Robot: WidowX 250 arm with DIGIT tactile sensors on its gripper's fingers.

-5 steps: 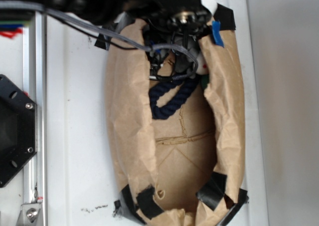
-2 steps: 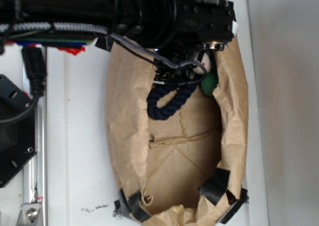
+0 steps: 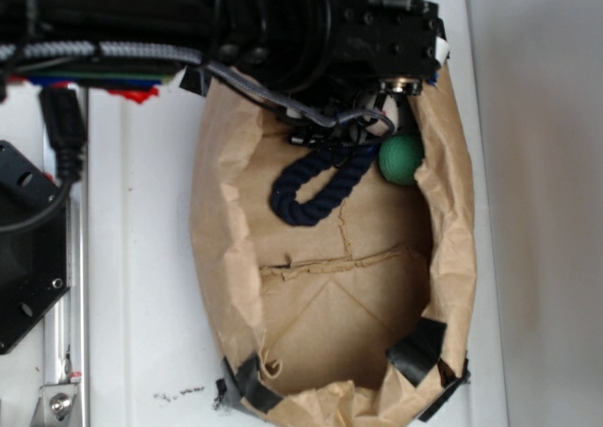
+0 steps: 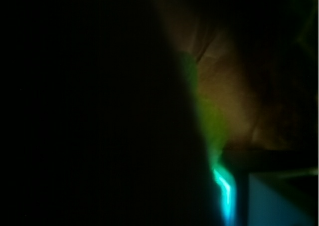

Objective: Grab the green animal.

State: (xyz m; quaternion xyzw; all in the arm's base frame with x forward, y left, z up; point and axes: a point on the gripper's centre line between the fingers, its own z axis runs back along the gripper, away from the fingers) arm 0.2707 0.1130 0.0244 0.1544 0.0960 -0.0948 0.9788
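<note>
— Brown paper bag (image 3: 236, 257) in the exterior view: what's inside?
— A navy rope (image 3: 316, 187); beside it a green ball (image 3: 402, 157). Black arm (image 3: 311, 31) hides the gripper; can't tell its jaws.
— Wrist view?
— Dark; a lime fuzzy strip (image 4: 212, 121), perhaps the green animal, against the paper.

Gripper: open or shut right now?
Cannot tell. In the exterior view the arm hides the gripper's fingers inside the paper bag; the wrist view is nearly black.

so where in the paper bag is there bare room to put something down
The bag floor is bare from the blue rope down to the black tape at the lower rim. The top is crowded: the arm, cables, rope and green ball sit close together.
</note>
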